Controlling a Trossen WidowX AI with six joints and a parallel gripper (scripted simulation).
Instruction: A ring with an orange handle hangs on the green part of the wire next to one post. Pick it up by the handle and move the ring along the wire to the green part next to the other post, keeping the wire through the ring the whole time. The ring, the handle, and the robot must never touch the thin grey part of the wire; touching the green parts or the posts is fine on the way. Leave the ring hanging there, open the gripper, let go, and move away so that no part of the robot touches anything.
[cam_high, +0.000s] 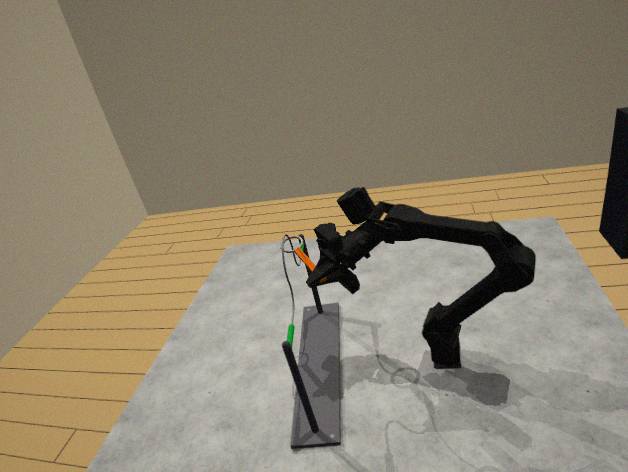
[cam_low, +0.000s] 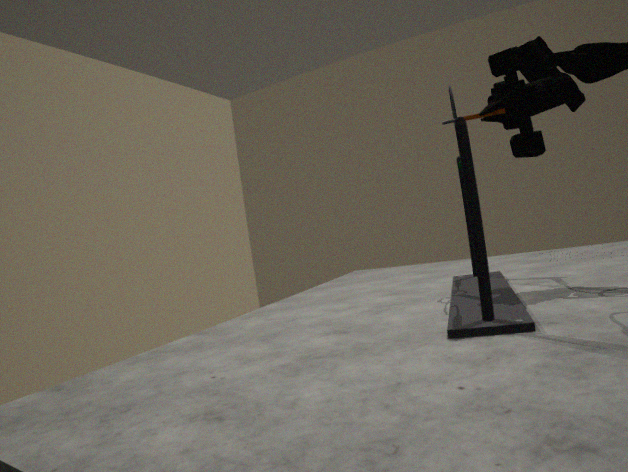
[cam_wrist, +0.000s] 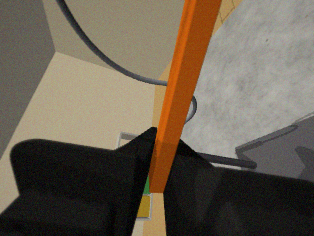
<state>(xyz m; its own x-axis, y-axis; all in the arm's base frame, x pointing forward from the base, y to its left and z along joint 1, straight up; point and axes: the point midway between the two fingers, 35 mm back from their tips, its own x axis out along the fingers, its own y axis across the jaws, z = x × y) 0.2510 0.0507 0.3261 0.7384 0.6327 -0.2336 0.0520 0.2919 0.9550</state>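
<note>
My gripper (cam_high: 314, 277) (cam_low: 485, 116) (cam_wrist: 159, 133) is shut on the orange handle (cam_high: 305, 258) (cam_low: 471, 117) (cam_wrist: 183, 75). The ring (cam_high: 290, 252) (cam_low: 447, 122) at the handle's far end is out of the wrist view. It is at the upper bend of the grey wire (cam_high: 288, 278) (cam_low: 451, 102) (cam_wrist: 90, 44), near the far post (cam_high: 317, 299). The wire seems to run through it; I cannot tell the gap between them. One green part (cam_high: 290, 333) is by the near post (cam_high: 299, 386) (cam_low: 474, 218); the other green part (cam_high: 303, 247) is by the far post, partly hidden behind the ring and handle.
The posts stand on a dark base plate (cam_high: 326, 332) (cam_low: 507, 304) on the grey mottled table (cam_high: 228, 324) (cam_low: 304, 380). My arm (cam_high: 441, 223) reaches over from the right. A dark block (cam_high: 616, 187) stands at the far right. Shadows lie over the base and table.
</note>
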